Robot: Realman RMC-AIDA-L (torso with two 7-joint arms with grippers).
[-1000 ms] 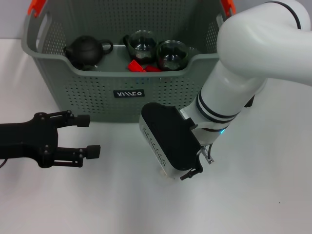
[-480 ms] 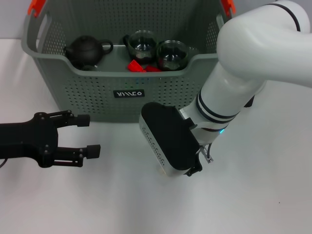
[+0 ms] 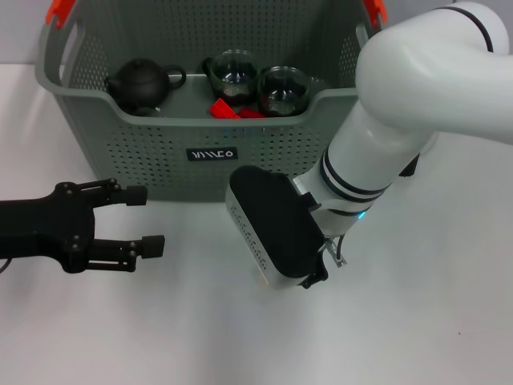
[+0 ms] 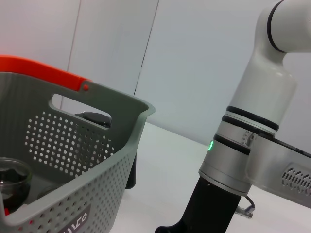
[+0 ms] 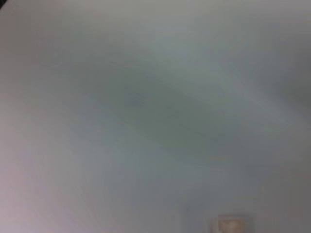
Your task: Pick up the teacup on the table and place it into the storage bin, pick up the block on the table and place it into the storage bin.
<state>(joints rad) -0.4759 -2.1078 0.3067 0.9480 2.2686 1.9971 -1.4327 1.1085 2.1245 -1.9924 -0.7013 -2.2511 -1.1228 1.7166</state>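
Head view: the storage bin [image 3: 184, 108] is set at 12 o'clock on the white worktop [image 3: 160, 329]. Inside it, two glass teacups [image 3: 232, 68] are seen side by side toward 12 o'clock, red blocks [image 3: 223, 108] lie just at their 6 o'clock against the front wall, and a black teapot [image 3: 140, 83] sits at the 10 o'clock end. No teacup or block is seen on the bare worktop. The left claw [image 3: 144, 220] is held at 9 o'clock, spread wide and empty, near the bin's front wall but apart from it; it is judged idle. The right arm [image 3: 385, 144] is bent down from 2 o'clock, and its black wrist housing [image 3: 272, 233] is hung low over the worktop at the centre, just at 5 o'clock of the bin's label [image 3: 212, 153]. The right claw is hidden beneath the housing, so its state cannot be told, nor whether anything is held. In the right wrist view only a blur and a small pale patch [image 5: 228, 225] are shown; it cannot be identified. The step is judged to be a pick-up by the right arm in front of the bin. A lift clear of the front rim toward 12 o'clock is called for next, then a release over a free part of the bin floor, away from the glassware.
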